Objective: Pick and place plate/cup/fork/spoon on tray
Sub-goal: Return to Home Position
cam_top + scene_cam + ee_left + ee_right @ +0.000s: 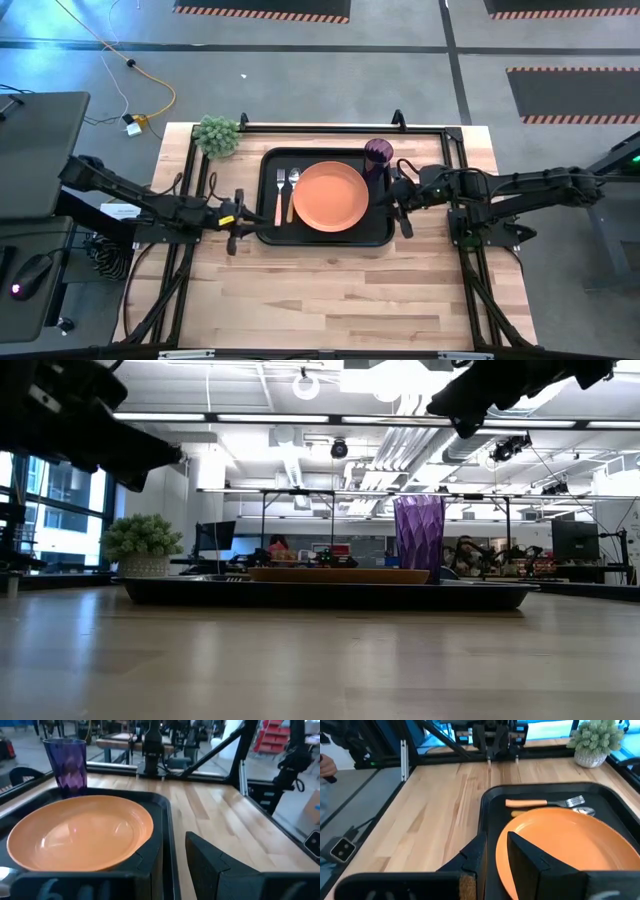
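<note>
The black tray [268,232] lies at the middle of the table. On it rest the orange plate [330,196], the fork [279,196] and the spoon [292,190] side by side left of the plate, and the purple cup [378,152] upright in the far right corner. My left gripper [240,220] is open and empty just off the tray's left edge, and it looks across the plate [75,837] to the cup [66,762]. My right gripper [398,207] is open and empty at the tray's right edge, raised above the table. The fork [545,802] shows beyond the plate [570,845].
A small potted plant [218,135] stands at the far left, near the tray's corner. A black metal frame [430,130] runs around the tray's far side and along both arms. Bare wooden table [330,300] lies toward the near edge.
</note>
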